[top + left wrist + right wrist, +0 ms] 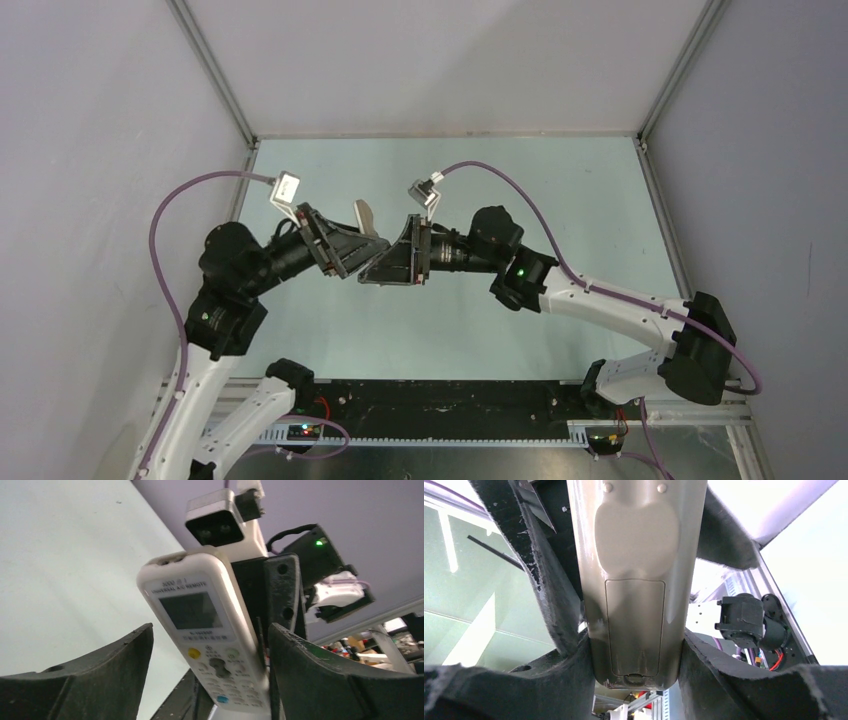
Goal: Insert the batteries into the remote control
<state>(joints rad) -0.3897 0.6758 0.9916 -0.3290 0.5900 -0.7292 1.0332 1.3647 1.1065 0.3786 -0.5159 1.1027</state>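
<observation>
I have the two arms meeting nose to nose in mid-air over the table, and the remote control is between them. The right claw has hold of it: both fingers press against the long edges of the handset at its lower end, with the jaws about half apart to take its width. From that claw's own camera I look straight onto the plain beige-grey back, and the battery cover sits shut and flush in it, right between the fingers. The left claw faces the other side of the handset with its jaws spread wide. The remote stands in the gap between them, tilted, its little grey screen and coloured buttons turned toward that claw's camera. It sits much closer to the finger on the right of that view than to the other one. I cannot tell whether that near finger touches the edge, and the far finger is well clear of it. Just beyond the remote's top end I see the right arm's wrist camera. From overhead, the top end of the handset pokes up past both claws, away from the arm bases.
</observation>
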